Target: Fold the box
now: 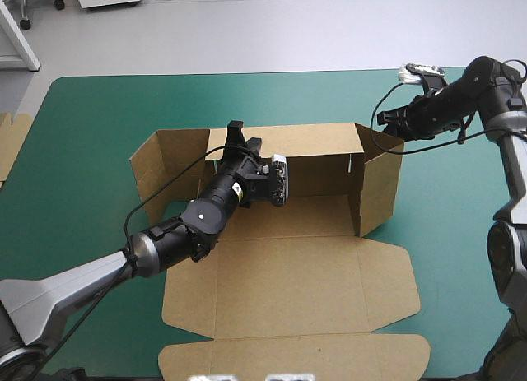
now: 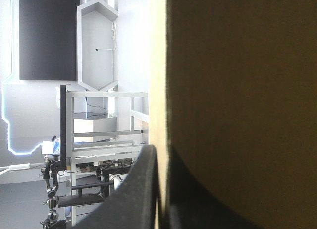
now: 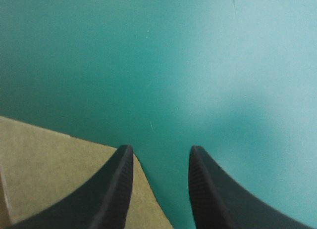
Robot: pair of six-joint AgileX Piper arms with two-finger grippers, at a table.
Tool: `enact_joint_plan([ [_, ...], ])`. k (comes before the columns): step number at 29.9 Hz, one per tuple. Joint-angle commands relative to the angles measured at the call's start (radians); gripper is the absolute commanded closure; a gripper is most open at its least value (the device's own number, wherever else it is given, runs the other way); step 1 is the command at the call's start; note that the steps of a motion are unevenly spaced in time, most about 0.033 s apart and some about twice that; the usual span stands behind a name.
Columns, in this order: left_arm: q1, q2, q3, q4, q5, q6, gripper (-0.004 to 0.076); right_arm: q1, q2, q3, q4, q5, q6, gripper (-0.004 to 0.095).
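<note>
**Item:** box [image 1: 313,274], brown board, part-built.
**Loc:** mid table. Lid [image 1: 296,348] flat twd near edge. Back wall [image 1: 321,175] and right wall [image 1: 380,188] up. Left wall [image 1: 165,163] splayed outward, not tucked.

**Left gripper** [image 1: 244,137]: all but shut, pinching top edge of back wall nr its left end. Wrist view shows board btwn the fingers.
**Right gripper** [image 3: 159,150]: fingers apart, nothing held. Hovers over teal-green cover [image 1: 99,134] just beyond box's far right corner, w/ a board corner beside one finger.

**Risks (est.):**
1. Grip is on thin edge only, so back wall could slip out or crease if pulled skew.
2. Right wall unsupported; w/ right gripper off it, it may flop outward.
3. Whole box could slide on cover, as nothing pins the floor.

**In the way:** left arm lies across left part of box floor, prob. blocking left wall from swinging in.
**Other:** spare board [image 1: 12,142] at table's left edge, well apart.
</note>
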Motion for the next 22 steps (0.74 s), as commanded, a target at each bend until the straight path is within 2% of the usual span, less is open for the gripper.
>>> enact_joint_plan([
  [1,-0.007,-0.031,-0.026,0.029,0.018,-0.012,0.0734,-0.003,-0.105,0.009,0.035,0.008,-0.023,0.0561],
  [9,-0.007,-0.031,-0.026,0.029,0.027,-0.016,0.0734,-0.003,-0.22,0.198,0.151,-0.079,-0.138,0.0561],
  [17,-0.007,-0.031,-0.026,0.029,0.027,-0.016,0.0734,-0.003,-0.339,0.485,0.314,-0.284,-0.378,0.0561],
  [22,-0.007,-0.031,-0.026,0.029,0.027,-0.016,0.0734,-0.003,-0.399,0.597,0.432,-0.367,-0.562,0.0561],
])
